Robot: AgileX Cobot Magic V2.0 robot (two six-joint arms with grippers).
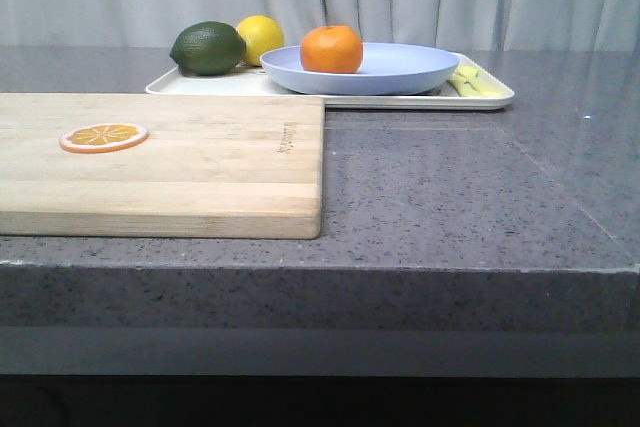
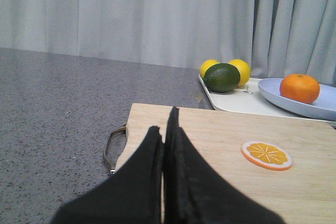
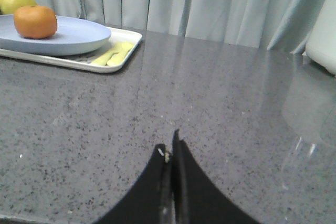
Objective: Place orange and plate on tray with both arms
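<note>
The orange (image 1: 331, 49) sits on the left part of the lavender-blue plate (image 1: 400, 75), and the plate rests on the cream-white tray (image 1: 490, 99) at the back of the table. They also show in the left wrist view, orange (image 2: 299, 88), plate (image 2: 315, 107), tray (image 2: 247, 103), and in the right wrist view, orange (image 3: 35, 22), plate (image 3: 79, 35), tray (image 3: 68, 62). My left gripper (image 2: 164, 129) is shut and empty over the wooden board, far from the tray. My right gripper (image 3: 170, 148) is shut and empty over bare counter. Neither gripper shows in the front view.
A wooden cutting board (image 1: 200, 167) with a flat orange slice (image 1: 104, 136) lies at front left, a metal handle (image 2: 111, 148) on its end. A dark green lime (image 1: 208, 48) and a yellow lemon (image 1: 261, 35) sit on the tray's left; pale yellow-green pieces (image 1: 472, 82) lie on its right.
</note>
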